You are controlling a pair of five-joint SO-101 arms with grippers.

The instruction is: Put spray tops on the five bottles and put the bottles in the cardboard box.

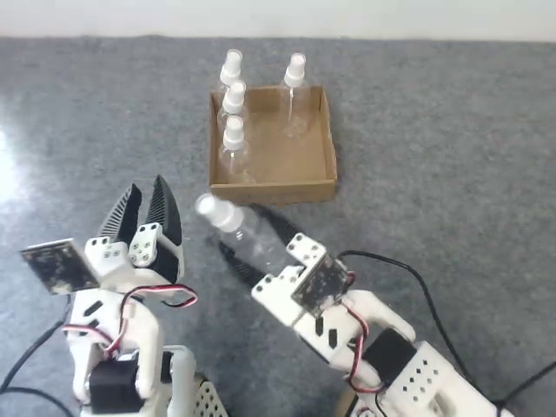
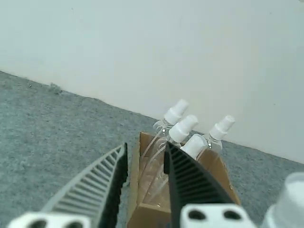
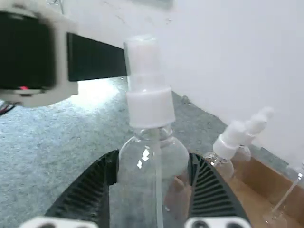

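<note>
A cardboard box (image 1: 328,148) stands at the back of the grey table with several clear bottles (image 1: 235,155) upright inside, each with a white spray top (image 1: 233,129). My right gripper (image 1: 261,243) is shut on one more clear bottle (image 1: 252,239) with a white spray top (image 1: 208,208), held just in front of the box. In the right wrist view that bottle (image 3: 152,161) sits between the black fingers (image 3: 90,194), its top (image 3: 145,90) upward. My left gripper (image 1: 143,213) is to the left, open with nothing in it; its wrist view shows the box (image 2: 137,209) and bottles (image 2: 183,128).
Grey carpet-like surface (image 1: 434,130) extends around the box, with free room to the right and far left. Black cables (image 1: 408,287) trail from the right arm near the front edge. A white wall (image 2: 166,47) lies behind the table.
</note>
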